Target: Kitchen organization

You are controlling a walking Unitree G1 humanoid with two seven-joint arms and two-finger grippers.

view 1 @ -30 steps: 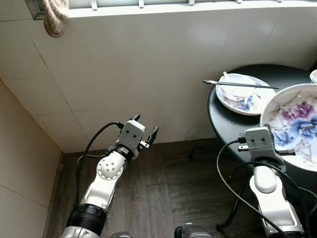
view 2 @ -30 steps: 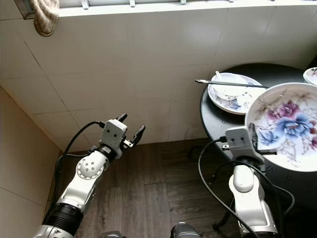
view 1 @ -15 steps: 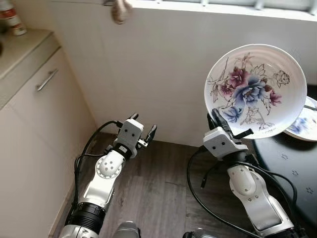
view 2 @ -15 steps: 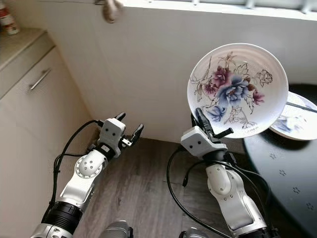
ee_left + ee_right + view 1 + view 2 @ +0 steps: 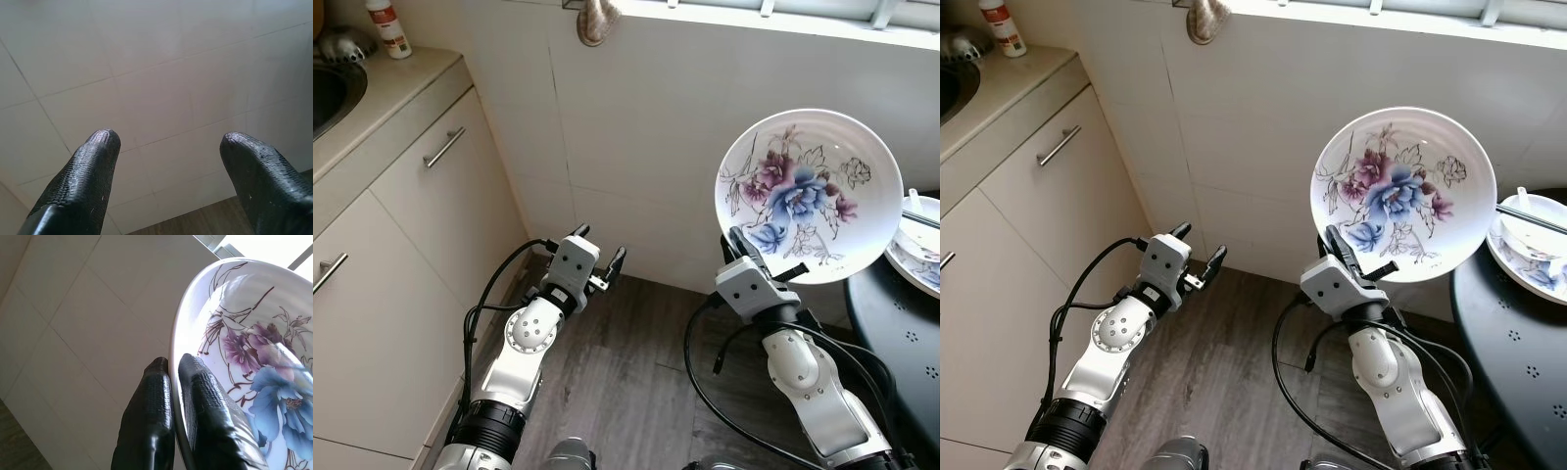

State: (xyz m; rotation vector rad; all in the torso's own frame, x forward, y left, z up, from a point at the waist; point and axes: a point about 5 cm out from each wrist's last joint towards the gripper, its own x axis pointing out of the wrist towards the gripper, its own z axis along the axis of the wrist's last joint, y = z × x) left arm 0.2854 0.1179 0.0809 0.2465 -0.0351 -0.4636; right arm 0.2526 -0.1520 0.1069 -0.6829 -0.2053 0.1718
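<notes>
The counter (image 5: 382, 93) with its cabinet doors runs along the far left, a sink bowl (image 5: 328, 93) set into it; the round black table (image 5: 1518, 343) stands at the right edge. Between them the floral plate (image 5: 808, 196) is held up in the air, tipped nearly upright with its painted face toward the head camera. The right pincer (image 5: 173, 396) grips it by the lower rim only, one finger on the face, one behind — a thin hold on a broad dish.

To carry it well, I judge the wrist should stay level and turn slowly, since any swing would lever the plate against that small pinch; if the counter is the goal, it should be lowered flat before the fingers let go.

The left pincer (image 5: 597, 259) is held level, high over the wooden floor (image 5: 626, 362), fingers spread apart and empty.

On the table, a second dish (image 5: 1528, 240) carries chopsticks (image 5: 1533, 217).

A white bottle (image 5: 388, 26) with a red label stands at the far end of the counter — its writing is too small to read.
</notes>
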